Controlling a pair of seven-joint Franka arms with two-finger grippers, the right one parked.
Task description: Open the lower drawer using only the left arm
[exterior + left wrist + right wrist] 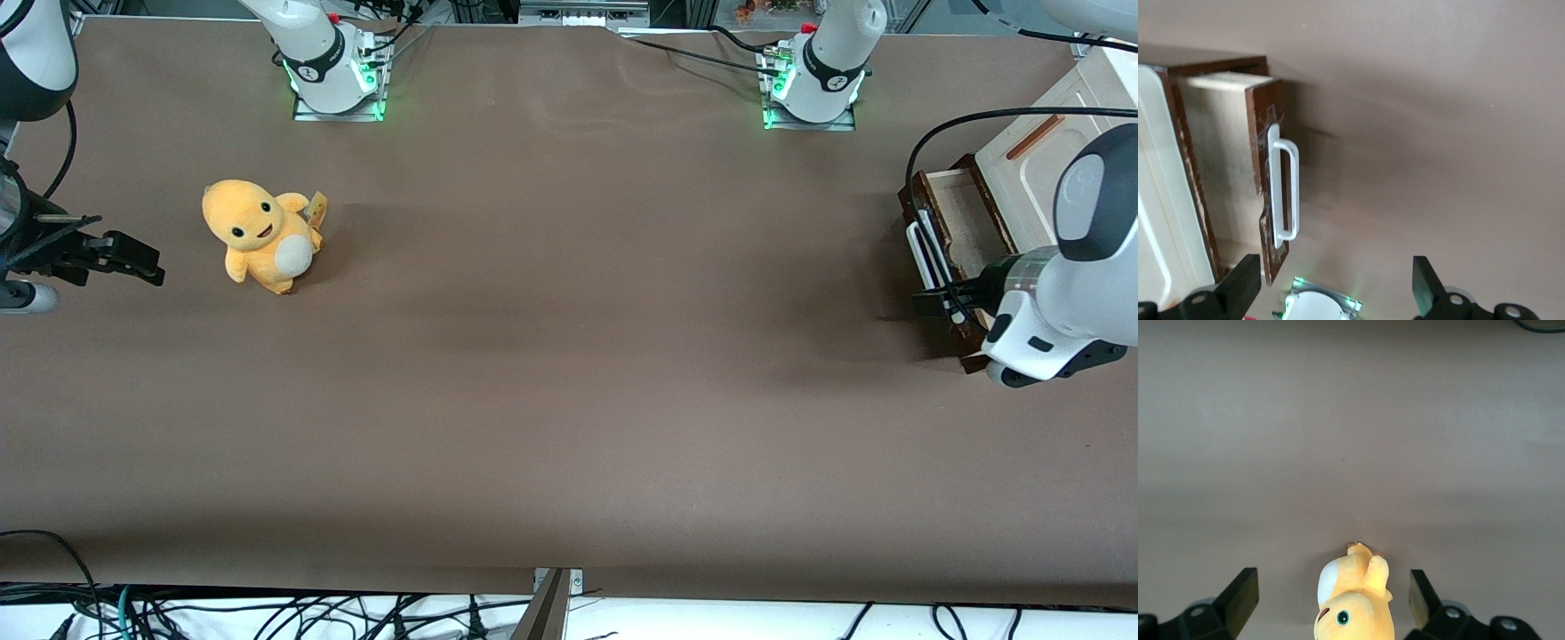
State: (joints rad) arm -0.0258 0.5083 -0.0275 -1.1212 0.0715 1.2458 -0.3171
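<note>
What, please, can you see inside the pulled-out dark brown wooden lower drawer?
Only bare pale wood shows inside the dark brown wooden lower drawer; its inner end stays covered. The open left end effector hovers near the handle.

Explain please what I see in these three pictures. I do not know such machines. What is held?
Two robot arms stand at a brown table. One picture looks down from the front; the others come from cameras on each arm's wrist. The left arm has its gripper open, fingers wide apart, holding nothing, near the white handle of the lower drawer, which is already pulled partly out of a small cabinet. A yellow plush toy sits toward the parked arm's end.
</note>
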